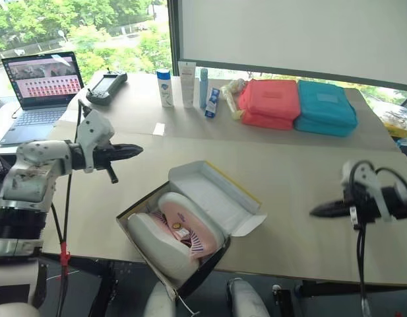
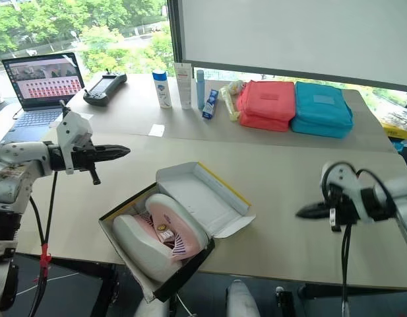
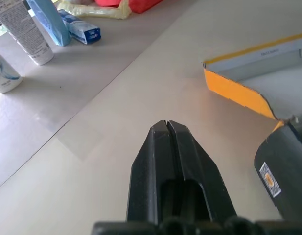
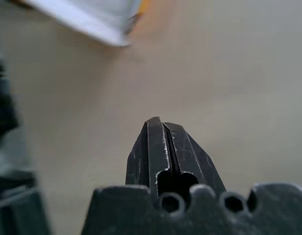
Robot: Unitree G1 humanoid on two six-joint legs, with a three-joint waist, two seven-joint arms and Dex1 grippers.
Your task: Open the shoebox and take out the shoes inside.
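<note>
I see the shoebox (image 1: 190,224) sitting at the near edge of the counter (image 1: 295,178), between my two tools and lower than both. Its lid is flipped back, white inside facing up, yellow edge showing along the far rim. The black outer side hangs a little over the counter's edge. The shoes (image 1: 180,231) lie inside the box, pink uppers with white soles, one sole turned up toward me, the pair packed side by side.

Left tool (image 1: 134,151) hovers above the counter, off to the left of the box and apart from it, pointing across toward the right. Its fingers are pressed together, nothing between them. Right tool (image 1: 318,211) hangs to the right of the box, well apart from it, pointing back toward it; fingers together as well, empty.

Beyond the box, farther from both tools: a pink pouch (image 1: 272,102) and a teal pouch (image 1: 325,107) touching side by side, a row of bottles and tubes (image 1: 185,86) to their left, then a handheld controller (image 1: 105,86) and an open laptop (image 1: 39,92) beyond the left tool.
</note>
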